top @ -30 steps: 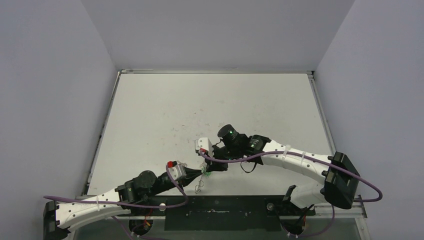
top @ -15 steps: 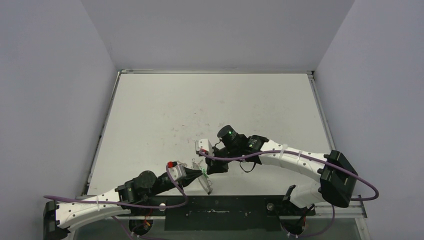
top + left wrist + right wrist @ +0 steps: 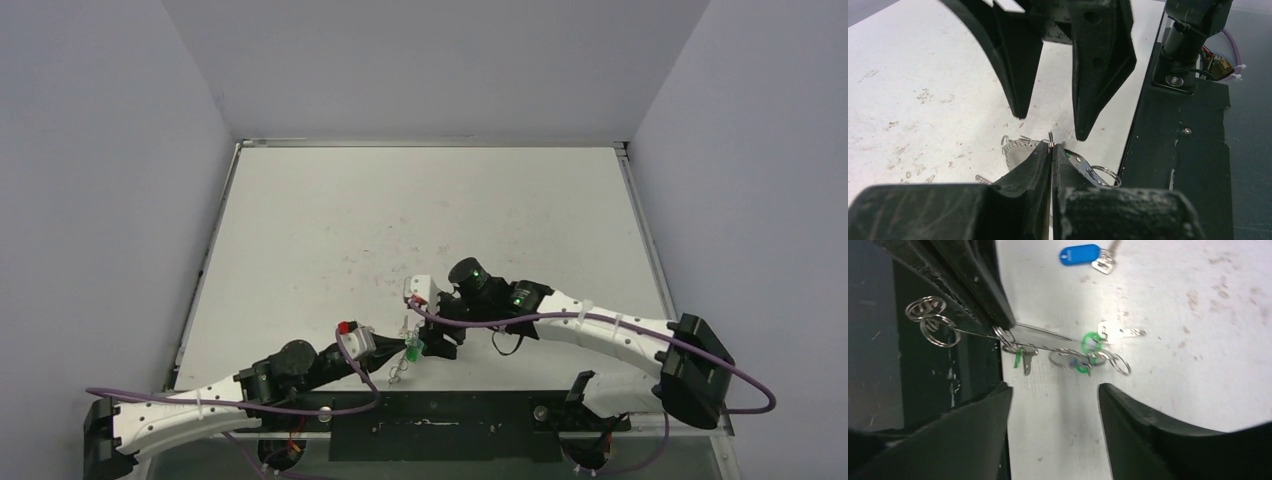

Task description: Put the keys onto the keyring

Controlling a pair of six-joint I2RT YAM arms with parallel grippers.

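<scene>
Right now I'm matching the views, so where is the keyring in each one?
Top: keyring low centre, at the left gripper tip.
Left wrist: keyring lower centre, pinched there.
Right wrist: keyring across the middle.
Shared landmark: the left gripper, shut on it.

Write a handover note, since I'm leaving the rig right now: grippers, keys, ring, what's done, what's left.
The left gripper is shut on the keyring, holding it by its wire.
The right gripper is open and empty, and hovers over the ring.
Two green keys hang at the ring, apparently threaded on.
The blue key lies apart on the table.
Done: the green keys, it seems.
Left: the blue key.
</scene>
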